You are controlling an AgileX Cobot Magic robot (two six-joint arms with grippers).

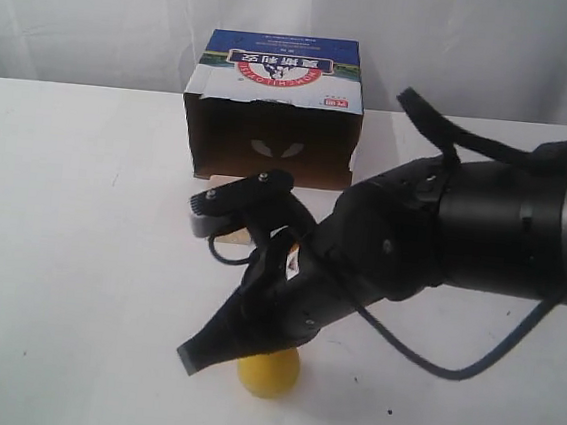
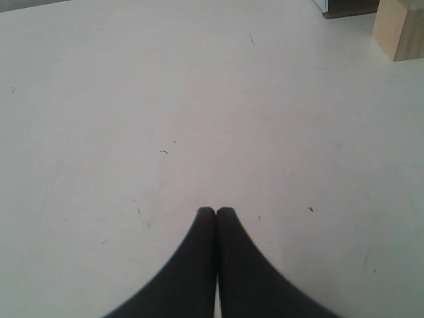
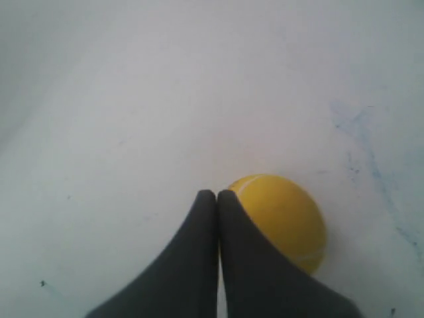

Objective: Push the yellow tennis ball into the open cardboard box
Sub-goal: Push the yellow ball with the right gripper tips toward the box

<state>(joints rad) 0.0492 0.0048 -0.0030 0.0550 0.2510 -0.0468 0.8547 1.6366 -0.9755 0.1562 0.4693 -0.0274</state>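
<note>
The yellow tennis ball [image 1: 270, 373] lies on the white table near the front edge, well in front of the open cardboard box [image 1: 271, 136]. The box's dark opening faces the ball and its blue printed panel is on top. My right gripper [image 1: 194, 357] is shut and empty, with its tips low beside the ball. In the right wrist view the ball [image 3: 286, 218] sits right against one side of the closed fingers [image 3: 199, 225]; whether they touch is unclear. My left gripper [image 2: 216, 211] is shut over bare table; its arm does not show in the exterior view.
A pale wooden cube [image 2: 399, 28] stands just in front of the box, whose corner [image 2: 348, 6] shows beside it; the right arm mostly hides the cube in the exterior view. The black right arm [image 1: 463, 230] spans the table's right half. White curtains hang behind.
</note>
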